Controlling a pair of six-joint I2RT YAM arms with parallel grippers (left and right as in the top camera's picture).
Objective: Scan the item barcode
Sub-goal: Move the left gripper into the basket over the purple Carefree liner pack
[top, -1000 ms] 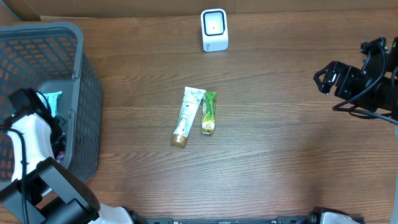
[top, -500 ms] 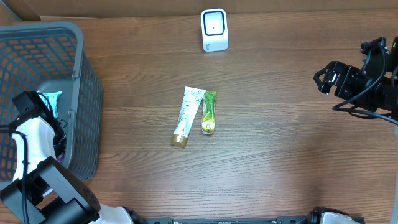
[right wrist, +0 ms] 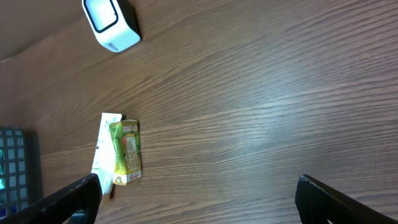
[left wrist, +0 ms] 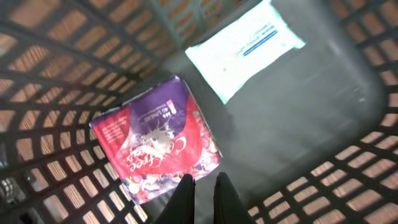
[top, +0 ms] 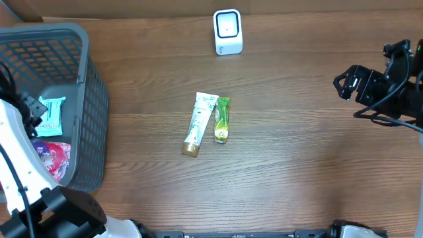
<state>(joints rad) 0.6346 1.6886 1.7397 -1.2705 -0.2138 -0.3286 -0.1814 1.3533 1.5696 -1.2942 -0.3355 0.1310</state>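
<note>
1. Two arms are seen at a brown wood-grain worktop [top: 297, 172]. The left one is raised above a grey plastic lattice basket [top: 86, 79] that stands at the worktop's left edge.
2. Two packets are held in the basket: a purple and red printed pouch [left wrist: 155, 146] and a pale turquoise flat packet [left wrist: 245, 46]. In the left wrist view the turquoise packet is seen flat on the basket floor, beyond the pouch and apart from it.
3. The pouch is found at the foot of the lattice wall, printed face up.
4. The left fingers [left wrist: 185, 198] are closed, with only a thin slit left between them. Their tips are held well above the pouch. The pouch's film is not pinched between them.
5. The right fingers [right wrist: 71, 196] are spread wide and empty. They are held above bare worktop at the right side, well apart from every item.
6. A white box-shaped scanner with a dark-framed window [top: 228, 31] is set near the far edge of the worktop, about midway across.
7. Near the middle of the worktop, a white tube with a gold cap [top: 200, 123] and a small green sachet [top: 223, 119] are laid side by side, just beside each other. The gold cap is pointed toward the near edge.
</note>
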